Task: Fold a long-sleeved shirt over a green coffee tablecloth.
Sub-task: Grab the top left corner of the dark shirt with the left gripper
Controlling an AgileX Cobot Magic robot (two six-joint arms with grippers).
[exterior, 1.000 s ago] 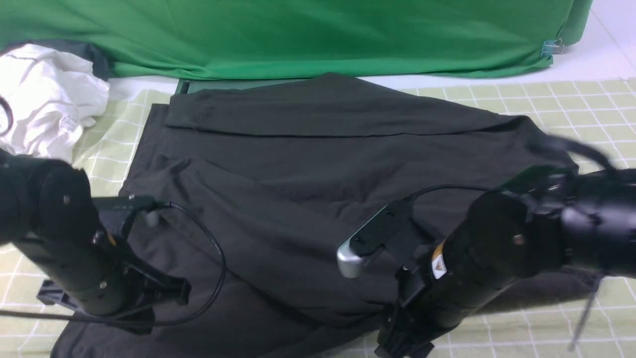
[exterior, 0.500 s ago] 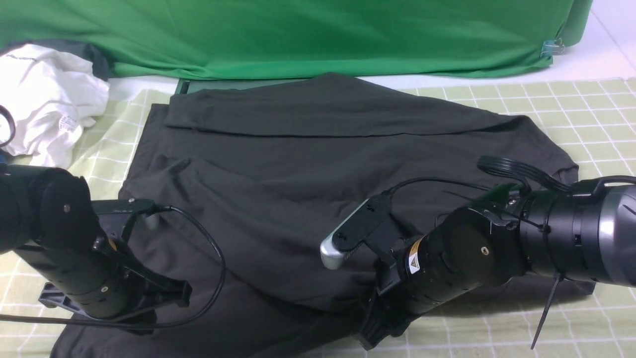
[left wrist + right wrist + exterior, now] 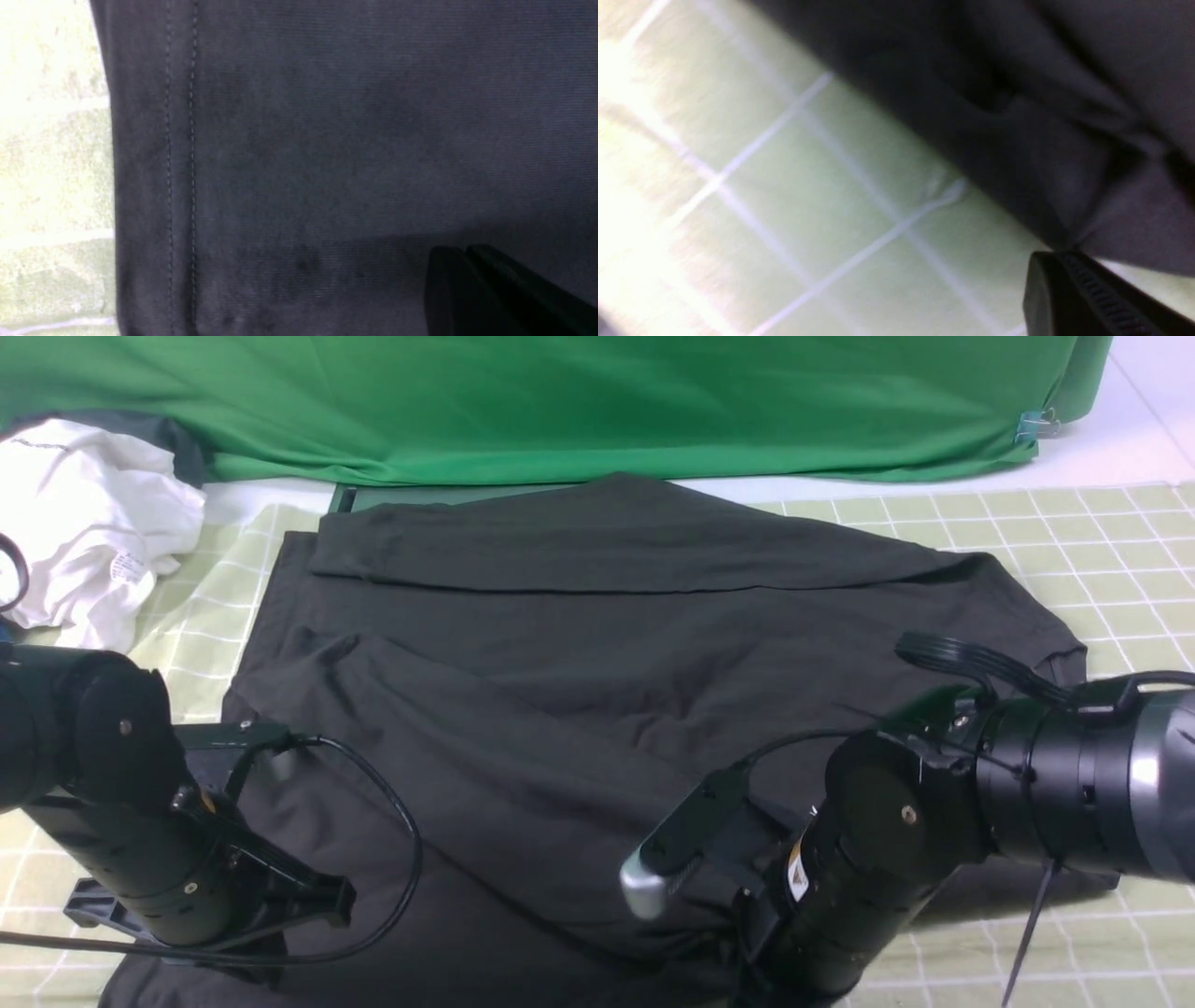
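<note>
Cotton, white with grey seams, comes first on the left: a crumpled garment (image 3: 93, 513) lies off the far left corner of the long-sleeved shirt (image 3: 579, 653), pushed aside, we judge, because it has no part in the fold. Next is the left arm (image 3: 121, 840), low over the shirt's near left corner. The left wrist view shows the left jaws shut, tips together over black fabric just inside the double-stitched hem (image 3: 180, 168). We cannot tell whether cloth is pinched between them.

The shirt lies spread on the green coffee tablecloth (image 3: 1074, 532), whose checks show past the shirt's left, right and near edges. A long band (image 3: 607, 551) is folded across the shirt's far part, so we take the sleeves as already turned in. Beyond that far edge hangs a plain green sheet (image 3: 560, 401).

The right arm (image 3: 896, 840) reaches down to the shirt's near edge, right of its middle. The right jaws are closed on that edge, and the fabric puckers to a point at their tip. With both arms on the near edge, we judge they are placed to tug it straight.

We count one white garment, one shirt, one tablecloth, one green sheet, two arms, and one clip (image 3: 1032, 427) on the sheet beyond the shirt's far right corner.
</note>
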